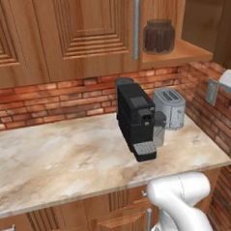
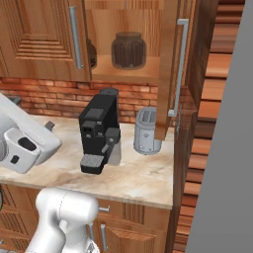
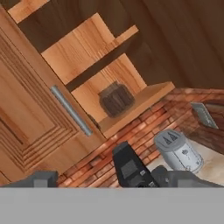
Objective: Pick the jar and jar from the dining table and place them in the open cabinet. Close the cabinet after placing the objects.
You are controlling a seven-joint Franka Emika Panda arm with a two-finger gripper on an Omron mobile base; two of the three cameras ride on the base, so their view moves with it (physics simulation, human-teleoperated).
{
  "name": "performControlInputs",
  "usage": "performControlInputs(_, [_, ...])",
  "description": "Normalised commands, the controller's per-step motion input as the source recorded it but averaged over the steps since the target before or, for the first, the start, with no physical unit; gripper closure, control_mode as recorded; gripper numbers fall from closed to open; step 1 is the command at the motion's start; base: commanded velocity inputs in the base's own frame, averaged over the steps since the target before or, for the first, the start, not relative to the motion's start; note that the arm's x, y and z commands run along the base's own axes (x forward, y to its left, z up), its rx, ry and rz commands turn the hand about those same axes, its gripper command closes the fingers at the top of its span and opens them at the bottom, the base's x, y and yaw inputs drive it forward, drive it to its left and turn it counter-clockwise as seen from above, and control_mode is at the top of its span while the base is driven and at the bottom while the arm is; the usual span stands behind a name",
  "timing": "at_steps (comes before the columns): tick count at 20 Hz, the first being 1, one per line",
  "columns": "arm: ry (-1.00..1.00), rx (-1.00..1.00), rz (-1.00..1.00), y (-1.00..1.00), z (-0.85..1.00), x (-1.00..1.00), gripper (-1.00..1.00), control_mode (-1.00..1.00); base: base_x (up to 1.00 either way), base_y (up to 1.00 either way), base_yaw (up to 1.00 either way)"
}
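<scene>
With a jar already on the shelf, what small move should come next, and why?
Probably swing the open end effector toward the open brown wooden cabinet door to begin closing it: one squat dark brown jar sits on the shelf, another seems half hidden behind the left door, and nothing is held.

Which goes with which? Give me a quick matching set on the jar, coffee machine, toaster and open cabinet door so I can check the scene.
Things:
1. jar
2. coffee machine
3. toaster
4. open cabinet door

Descriptions:
A. silver, on the counter near the brick corner
B. swung out, its bar handle above the toaster
C. black, standing mid-counter
D. on the cabinet's lower shelf

Pairs: 1-D, 2-C, 3-A, 4-B
</scene>
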Motion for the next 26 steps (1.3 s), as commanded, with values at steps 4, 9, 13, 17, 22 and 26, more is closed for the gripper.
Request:
performControlInputs(4, [-0.01,-0.2,-0.02,-0.43,0.0,-0.19,-1.0,-1.0,0.0,0.0,0.0])
performControlInputs(9, [-0.02,-0.22,-0.05,-0.33,-0.13,-0.18,-1.0,-1.0,0.0,0.0,0.0])
performControlInputs(13, [-0.07,-0.25,-0.05,-0.18,-0.22,-0.18,-1.0,-1.0,0.0,0.0,0.0])
performControlInputs(17, [-0.06,-0.22,-0.09,-0.18,-0.16,-0.19,-1.0,-1.0,0.0,0.0,0.0])
performControlInputs(22, [-0.02,-0.15,-0.11,-0.25,-0.2,-0.08,-1.0,-1.0,0.0,0.0,0.0])
performControlInputs(26, [0.0,-0.05,-0.05,-0.33,-0.25,0.0,-1.0,-1.0,0.0,0.0,0.0])
